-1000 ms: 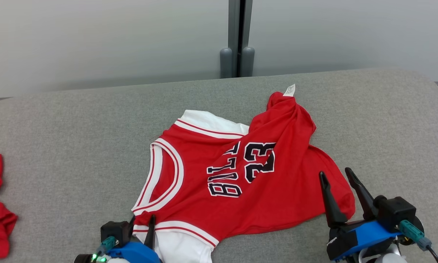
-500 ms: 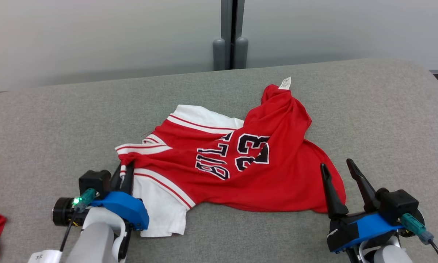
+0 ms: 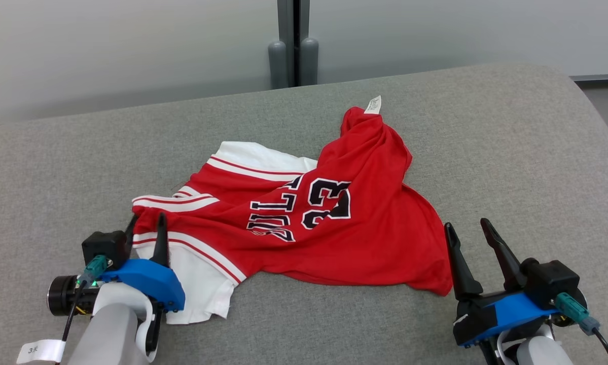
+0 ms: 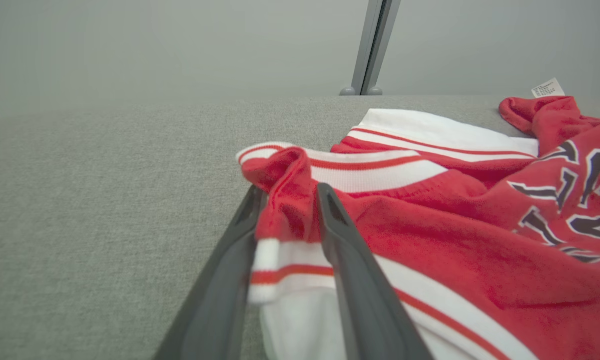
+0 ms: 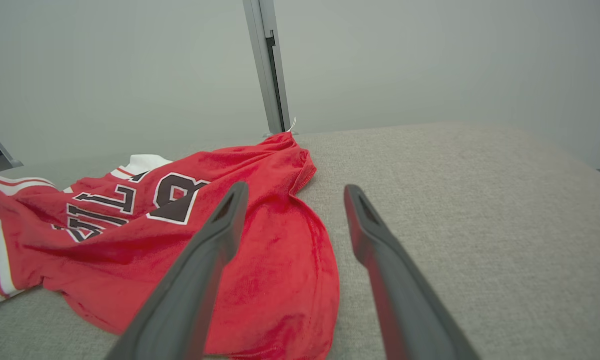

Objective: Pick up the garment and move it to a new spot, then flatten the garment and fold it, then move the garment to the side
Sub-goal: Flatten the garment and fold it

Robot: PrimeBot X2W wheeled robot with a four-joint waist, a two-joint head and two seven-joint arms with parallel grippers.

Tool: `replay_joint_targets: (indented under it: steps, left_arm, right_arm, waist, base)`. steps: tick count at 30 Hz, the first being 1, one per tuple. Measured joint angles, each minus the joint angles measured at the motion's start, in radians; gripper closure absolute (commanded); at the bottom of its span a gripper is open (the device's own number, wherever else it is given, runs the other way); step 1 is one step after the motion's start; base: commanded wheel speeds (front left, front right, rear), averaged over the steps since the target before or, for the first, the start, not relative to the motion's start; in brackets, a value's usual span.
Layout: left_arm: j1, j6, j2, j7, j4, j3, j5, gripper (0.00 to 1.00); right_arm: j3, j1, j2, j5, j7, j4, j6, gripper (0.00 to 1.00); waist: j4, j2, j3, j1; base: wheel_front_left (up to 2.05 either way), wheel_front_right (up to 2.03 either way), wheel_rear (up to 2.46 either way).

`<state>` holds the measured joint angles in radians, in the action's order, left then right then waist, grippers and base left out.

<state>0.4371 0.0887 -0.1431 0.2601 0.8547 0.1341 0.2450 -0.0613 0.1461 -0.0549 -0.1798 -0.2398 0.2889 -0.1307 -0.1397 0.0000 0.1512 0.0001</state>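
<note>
- Garment [image 3: 324, 223], a red sleeveless jersey with white trim and dark lettering, lies crumpled near the middle of the grey cloth-covered table [image 3: 511, 152].
- Its white label [image 3: 373, 104] sticks up at 1 o'clock of the jersey, on a raised red fold.
- Left pincer [image 3: 146, 218] is at 8 o'clock of the jersey, low over the table.
- In the left wrist view its two dark fingers [image 4: 345, 260] stand partly apart, with the bunched red and white shoulder strap between them. Whether they pinch the strap or only flank it, I cannot tell.
- Right pincer [image 3: 465, 224] is at 4 o'clock of the jersey, just beside the red hem corner. It is released, its fingers are wide apart and nothing is between them.
- A grey post [image 3: 293, 45] stands at 12 o'clock, behind the table, against a pale wall.
</note>
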Motion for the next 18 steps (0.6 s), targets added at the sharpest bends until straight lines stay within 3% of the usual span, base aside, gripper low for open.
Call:
replay_joint_targets:
  steps: [3, 11, 18]
  left_arm:
    - [-0.007, -0.004, 0.003, 0.001, -0.051, -0.012, -0.006, 0.0]
    - [-0.204, -0.022, 0.038, 0.002, -0.384, -0.088, -0.047, 0.0]
    - [-0.338, -0.044, 0.061, 0.002, -0.574, -0.126, -0.099, 0.0]
  right_arm:
    - [0.005, 0.001, -0.001, 0.0, -0.004, 0.007, 0.0, 0.0]
    - [0.022, -0.011, -0.001, 0.0, -0.01, 0.018, 0.0, 0.0]
    - [0.026, -0.038, 0.001, -0.002, -0.014, 0.013, 0.0, 0.0]
  waist:
    - [0.005, 0.0, -0.007, 0.0]
    - [0.048, 0.0, -0.062, 0.0]
    - [0.08, 0.0, -0.109, -0.0001]
  base:
    - [0.0, 0.0, 0.0]
    - [0.0, 0.0, 0.0]
    - [0.0, 0.0, 0.0]
